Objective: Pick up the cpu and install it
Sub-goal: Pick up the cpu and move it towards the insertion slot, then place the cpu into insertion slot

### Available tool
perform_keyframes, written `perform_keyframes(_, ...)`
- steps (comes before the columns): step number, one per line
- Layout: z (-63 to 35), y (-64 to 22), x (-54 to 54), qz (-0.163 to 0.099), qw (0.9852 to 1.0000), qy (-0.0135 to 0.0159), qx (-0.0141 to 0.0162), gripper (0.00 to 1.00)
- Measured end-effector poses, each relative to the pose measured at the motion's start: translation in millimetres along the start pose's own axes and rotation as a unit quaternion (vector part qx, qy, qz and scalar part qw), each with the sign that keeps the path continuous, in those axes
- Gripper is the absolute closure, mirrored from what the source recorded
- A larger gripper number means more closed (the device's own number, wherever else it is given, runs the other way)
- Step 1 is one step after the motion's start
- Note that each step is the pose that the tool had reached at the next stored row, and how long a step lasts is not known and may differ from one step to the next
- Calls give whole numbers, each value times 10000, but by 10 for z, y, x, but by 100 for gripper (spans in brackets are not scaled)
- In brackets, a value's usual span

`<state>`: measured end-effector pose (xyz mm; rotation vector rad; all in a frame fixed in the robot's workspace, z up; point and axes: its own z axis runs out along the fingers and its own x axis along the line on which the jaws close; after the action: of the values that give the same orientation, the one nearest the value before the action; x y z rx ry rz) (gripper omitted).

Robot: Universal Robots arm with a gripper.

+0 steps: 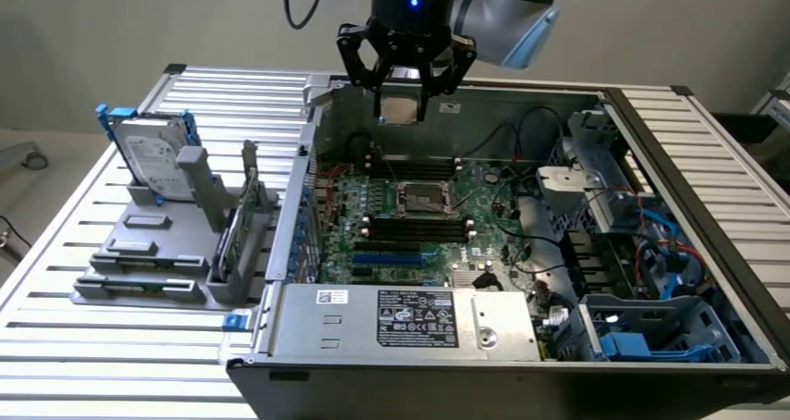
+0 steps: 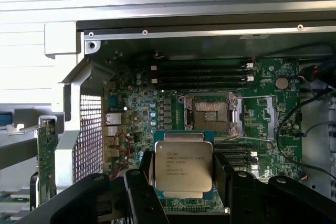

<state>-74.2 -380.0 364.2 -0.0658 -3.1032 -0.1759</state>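
Observation:
My gripper [image 1: 402, 105] hangs above the open computer case, shut on the cpu [image 1: 401, 108], a small square chip with a dull silver top. In the wrist view the cpu [image 2: 183, 163] sits between my black fingers [image 2: 145, 182], its printed metal lid facing the camera. Below it on the green motherboard [image 1: 475, 212] lies the open cpu socket [image 1: 424, 198], with its metal frame around it; the same socket [image 2: 211, 115] lies just beyond the chip in the wrist view. The chip is well above the board, not touching it.
Black memory slots [image 1: 417, 230] flank the socket. A silver hard drive [image 1: 154, 156] with blue bracket stands in a grey fixture [image 1: 142, 253] at the exterior view's left. The power supply [image 1: 408, 320] is at the case front, with cables and blue drive bays [image 1: 642, 332] at the right.

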Motion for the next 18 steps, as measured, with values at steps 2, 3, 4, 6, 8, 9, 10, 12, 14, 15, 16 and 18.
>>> perform_keyframes(2, 0, 0, 0, 0, 10000, 0, 0, 45)
perform_keyframes(3, 0, 0, 0, 0, 10000, 0, 0, 45)
perform_keyframes(4, 0, 0, 0, 0, 10000, 0, 0, 45)
perform_keyframes(6, 0, 0, 0, 0, 10000, 0, 0, 45)
perform_keyframes(8, 0, 0, 0, 0, 10000, 0, 0, 45)
perform_keyframes(9, 0, 0, -1, 0, 10000, 0, 0, 45)
perform_keyframes(10, 0, 0, -1, 0, 10000, 0, 0, 45)
perform_keyframes(12, 0, 0, -1, 0, 10000, 0, 0, 45)
perform_keyframes(14, 0, 0, -1, 0, 10000, 0, 0, 45)
perform_keyframes(15, 0, 0, -1, 0, 10000, 0, 0, 45)
perform_keyframes(16, 0, 0, -1, 0, 10000, 0, 0, 45)
perform_keyframes(18, 0, 0, -1, 0, 10000, 0, 0, 45)
